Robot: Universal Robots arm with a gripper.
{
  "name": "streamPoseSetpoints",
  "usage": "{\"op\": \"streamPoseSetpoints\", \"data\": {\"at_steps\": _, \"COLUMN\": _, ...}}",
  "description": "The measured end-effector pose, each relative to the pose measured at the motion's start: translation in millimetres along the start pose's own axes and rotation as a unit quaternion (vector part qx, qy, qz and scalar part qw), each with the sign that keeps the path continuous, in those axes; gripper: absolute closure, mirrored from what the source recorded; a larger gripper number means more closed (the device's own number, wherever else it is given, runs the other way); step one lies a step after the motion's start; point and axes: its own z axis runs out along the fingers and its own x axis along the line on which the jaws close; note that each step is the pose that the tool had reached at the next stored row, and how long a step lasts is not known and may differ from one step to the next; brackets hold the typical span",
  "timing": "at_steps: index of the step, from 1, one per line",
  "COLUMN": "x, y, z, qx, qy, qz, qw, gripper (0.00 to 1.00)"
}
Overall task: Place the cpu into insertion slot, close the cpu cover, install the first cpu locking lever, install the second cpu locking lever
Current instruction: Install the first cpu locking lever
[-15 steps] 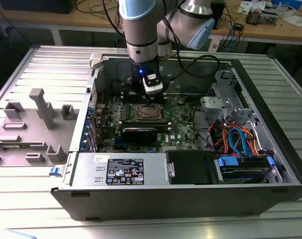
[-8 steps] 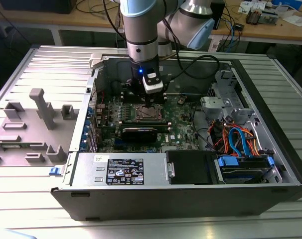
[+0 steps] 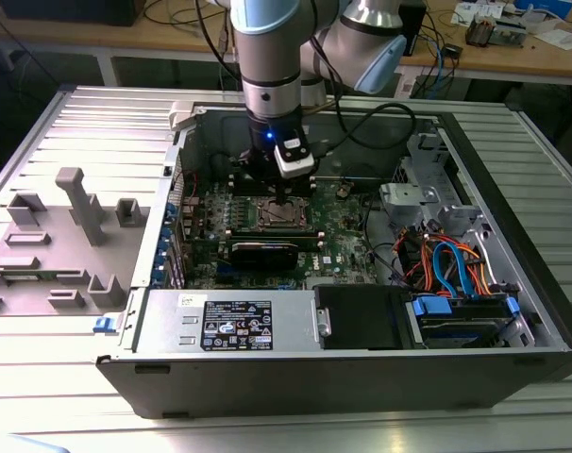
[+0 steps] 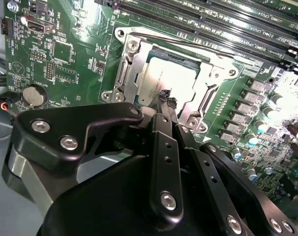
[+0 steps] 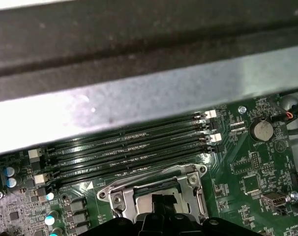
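fixture block point(image 3: 74, 226): grey, at the exterior view's left, outside the case.
PC case point(image 3: 361, 382): open, holds the green motherboard point(image 4: 90, 83). Drive cables point(image 3: 446, 264) sit at the exterior view's right.
insertion slot point(image 3: 262, 215): mid-board, just beside the memory slots point(image 5: 129, 155). It holds the cpu.
cpu point(image 4: 161, 73): seated flat in the slot, silvery top up. Roughly square, so no long axis to align.
cpu cover point(image 4: 213, 81): looks to be down flat, framing the cpu.
gripper point(image 4: 166, 101): fingers together, nothing seen between them. Tips are straight above the cpu's edge, near the cover window's rim. Can't tell if they touch.
locking levers: latched or not, can't tell.
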Motion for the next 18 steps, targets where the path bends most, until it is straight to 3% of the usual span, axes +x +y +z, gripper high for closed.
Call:
{"op": "streamPoseSetpoints", "data": {"at_steps": 7, "x": -0.3, "y": 0.1, "z": 0.2, "qx": 0.0001, "qy": 0.0011, "qz": -0.003, "qw": 1.0, "gripper": 0.89}}
{"op": "streamPoseSetpoints", "data": {"at_steps": 9, "x": -0.3, "y": 0.1, "z": 0.4, "qx": 0.0011, "qy": 0.0066, "qz": -0.003, "qw": 0.99997, "gripper": 0.89}}
{"op": "streamPoseSetpoints", "data": {"at_steps": 10, "x": -0.4, "y": 0.1, "z": 0.5, "qx": 0.0036, "qy": 0.0178, "qz": -0.003, "qw": 0.99983, "gripper": 0.89}}
{"op": "streamPoseSetpoints", "data": {"at_steps": 11, "x": -0.4, "y": 0.1, "z": 0.4, "qx": 0.0044, "qy": 0.0213, "qz": -0.003, "qw": 0.99976, "gripper": 0.89}}
{"op": "streamPoseSetpoints", "data": {"at_steps": 14, "x": -0.4, "y": 0.1, "z": 0.5, "qx": 0.0048, "qy": 0.0233, "qz": -0.003, "qw": 0.99971, "gripper": 0.89}}
{"op": "streamPoseSetpoints", "data": {"at_steps": 18, "x": -0.4, "y": 0.1, "z": 0.5, "qx": 0.0049, "qy": 0.0235, "qz": -0.003, "qw": 0.99971, "gripper": 0.89}}
